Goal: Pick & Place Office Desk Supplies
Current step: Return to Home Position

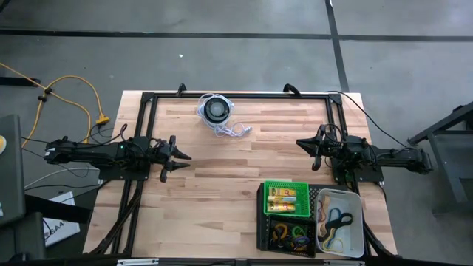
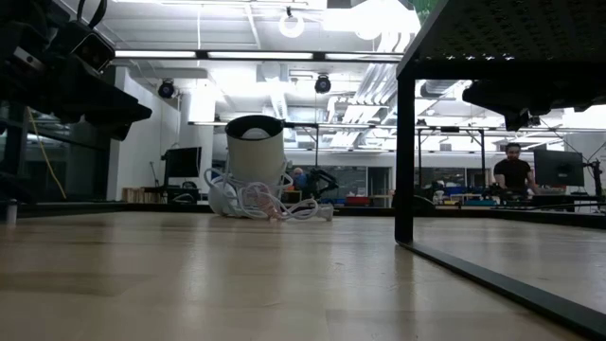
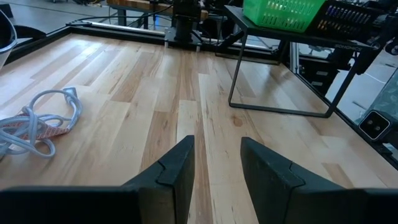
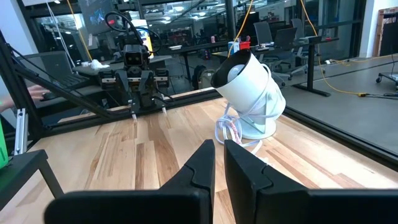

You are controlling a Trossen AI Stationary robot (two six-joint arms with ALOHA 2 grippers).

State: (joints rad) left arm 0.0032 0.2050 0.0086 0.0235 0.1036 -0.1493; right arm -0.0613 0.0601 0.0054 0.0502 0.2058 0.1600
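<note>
The table (image 1: 222, 185) is pale wood in long planks with lengthwise grain, edged by a black metal frame (image 1: 236, 94). The two dark arms reach in from opposite sides, so their jaws face each other across bare wood, well apart.

The left gripper (image 3: 216, 149) hangs over the planks. Its angular matte-black fingers (image 3: 177, 168) are released, with a clear gap between them and nothing in it. The right gripper (image 4: 219, 149) has its fingers drawn almost together, leaving a thin slit and grasping nothing.

A black shelf (image 2: 511, 38) stands on thin metal legs, its plate perforated. It is ahead of the left jaws and off to one side, and just beside the right jaws, level with the arm behind their tips.

The office desk supplies are all on this shelf, in three bins set close together:
- A green lattice-walled bin (image 1: 287, 184) holds little yellow packets (image 1: 284, 199).
- A black bin (image 1: 268, 235) holds small coloured rings and loops (image 1: 290, 235).
- A smooth white bin (image 1: 353, 203) holds dark-handled scissors and other tan and yellow items.

On the other side of both sets of jaws is a rounded, glossy white device (image 4: 249, 84) with a dark round face, which looks nearest the left jaws. A white cord (image 3: 40, 121) lies beside it in loose loops
</note>
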